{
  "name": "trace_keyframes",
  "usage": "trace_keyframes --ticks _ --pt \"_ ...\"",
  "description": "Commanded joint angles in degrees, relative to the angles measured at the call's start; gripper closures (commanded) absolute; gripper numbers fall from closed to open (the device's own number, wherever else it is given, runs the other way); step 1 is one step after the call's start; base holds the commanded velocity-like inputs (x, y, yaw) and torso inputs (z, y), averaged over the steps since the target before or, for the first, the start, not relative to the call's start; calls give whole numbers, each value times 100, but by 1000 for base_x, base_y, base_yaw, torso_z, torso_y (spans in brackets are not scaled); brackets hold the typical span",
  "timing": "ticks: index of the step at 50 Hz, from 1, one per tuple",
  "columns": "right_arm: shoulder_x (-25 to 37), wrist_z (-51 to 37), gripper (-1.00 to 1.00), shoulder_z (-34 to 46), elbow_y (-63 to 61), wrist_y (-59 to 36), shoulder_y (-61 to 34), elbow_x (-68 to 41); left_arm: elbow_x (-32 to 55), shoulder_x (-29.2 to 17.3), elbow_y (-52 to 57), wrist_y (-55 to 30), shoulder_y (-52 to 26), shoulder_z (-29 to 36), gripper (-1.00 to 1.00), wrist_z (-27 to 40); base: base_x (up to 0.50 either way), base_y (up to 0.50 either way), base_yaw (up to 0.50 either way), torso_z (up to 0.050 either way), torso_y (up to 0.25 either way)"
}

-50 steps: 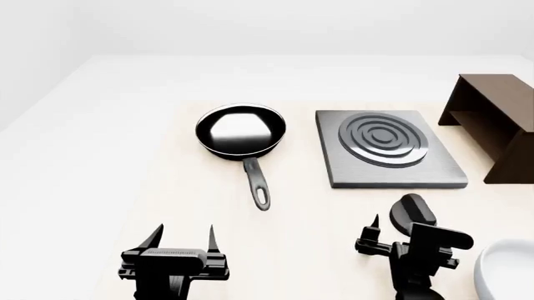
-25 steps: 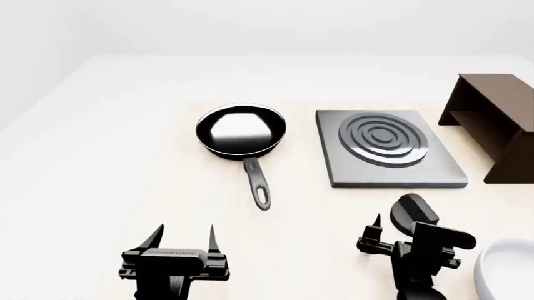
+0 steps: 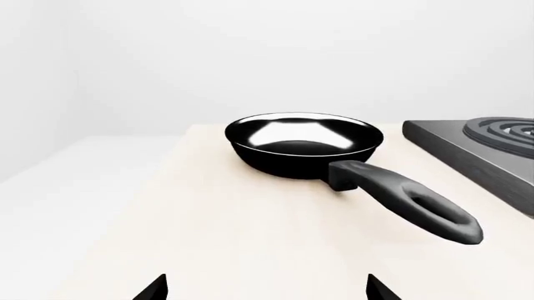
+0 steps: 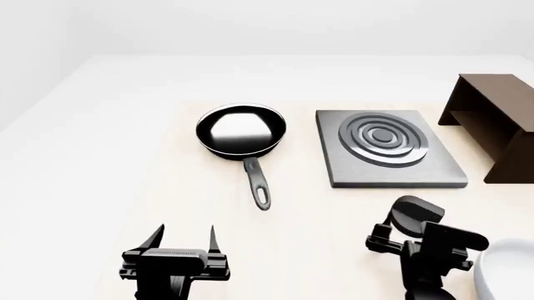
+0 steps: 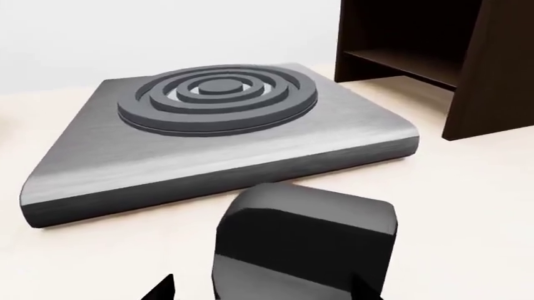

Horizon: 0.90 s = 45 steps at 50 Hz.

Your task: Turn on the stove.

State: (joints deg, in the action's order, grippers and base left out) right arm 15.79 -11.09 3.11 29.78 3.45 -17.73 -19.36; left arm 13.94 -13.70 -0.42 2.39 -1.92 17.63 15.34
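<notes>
The stove is a flat grey hotplate with raised ring coils, at the right of the table; it also shows in the right wrist view and at the edge of the left wrist view. Its black round knob sits in front of it. My right gripper is open and straddles the knob. Its fingertips stand on either side, with a gap showing on one side. My left gripper is open and empty at the front left, well short of the pan.
A black frying pan lies left of the hotplate, handle towards me; it also shows in the left wrist view. A dark brown wooden shelf stands at the far right. A white rounded dish is at the front right corner.
My right gripper has shifted a little to the right and closer in around the knob. The knob's bar looks slightly differently angled. The left arm has not moved.
</notes>
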Motion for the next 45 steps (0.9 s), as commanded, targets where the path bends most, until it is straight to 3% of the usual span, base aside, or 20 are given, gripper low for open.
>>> trace_keyframes --ticks 1,45 --pt "-19 -6 -100 85 -3 -11 -98 53 20 -22 -1 19 0 27 -100 22 0 0 0 0 0" --pt "7 227 -100 34 1078 253 -816 -26 48 -81 -35 52 -39 155 -100 106 0 0 0 0 0"
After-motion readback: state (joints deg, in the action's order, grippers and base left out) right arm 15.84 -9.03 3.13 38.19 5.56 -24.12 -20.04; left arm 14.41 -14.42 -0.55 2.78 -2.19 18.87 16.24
